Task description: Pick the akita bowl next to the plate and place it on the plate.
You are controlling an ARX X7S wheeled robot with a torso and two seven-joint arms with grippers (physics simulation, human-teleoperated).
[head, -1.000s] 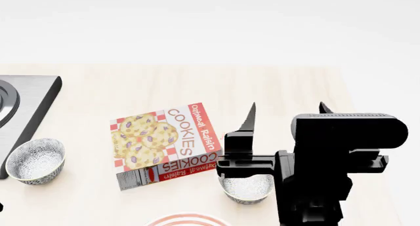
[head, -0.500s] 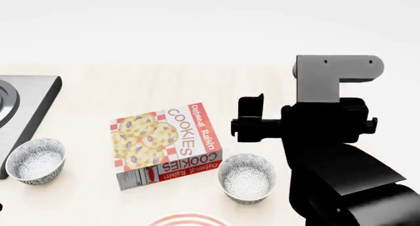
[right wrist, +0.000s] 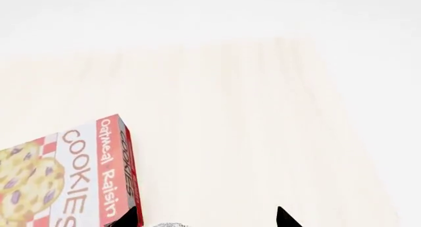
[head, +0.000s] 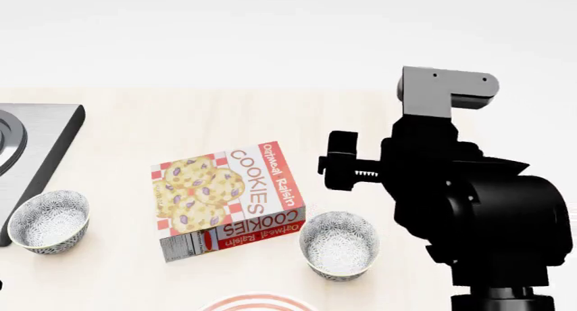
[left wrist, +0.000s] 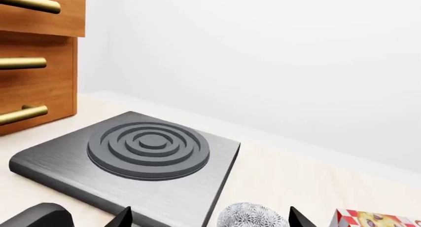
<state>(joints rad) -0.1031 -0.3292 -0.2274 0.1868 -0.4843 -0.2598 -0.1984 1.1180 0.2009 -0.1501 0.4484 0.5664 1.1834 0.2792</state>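
- My right gripper [right wrist: 204, 218] shows only two dark fingertips in its wrist view, standing apart with bare pale wood between them, so I read it as spread and empty. In the head view the arm is a black mass above the worktop's right side, and the jaws cannot be made out there.
- My left gripper [left wrist: 207, 218] is also spread, its two dark tips either side of a speckled dome; I cannot tell if they touch it.
- The small round footed akita bowl with dense grey-and-white speckle outside and a pale inside [head: 339, 245] sits near the worktop's front edge, just beside the large white plate with red concentric rings [head: 259, 302], which only peeks in at that edge.
- A twin speckled bowl [head: 48, 221] stands by the left edge against the brushed grey metal hob slab with raised rings [left wrist: 131, 158]. It is not my target.
- To do this well, I judge I should lower the right fingers over the near bowl's rim, one inside and one outside. The thin, hard-looking, glazed wall may slip, so I would close squarely.
- The flat red-and-white card cookie box [head: 226, 196] lies just beside the bowl, so I would keep the outer finger clear of it.
- Wooden drawers with brass bar handles [left wrist: 39, 64] stand beyond the hob.
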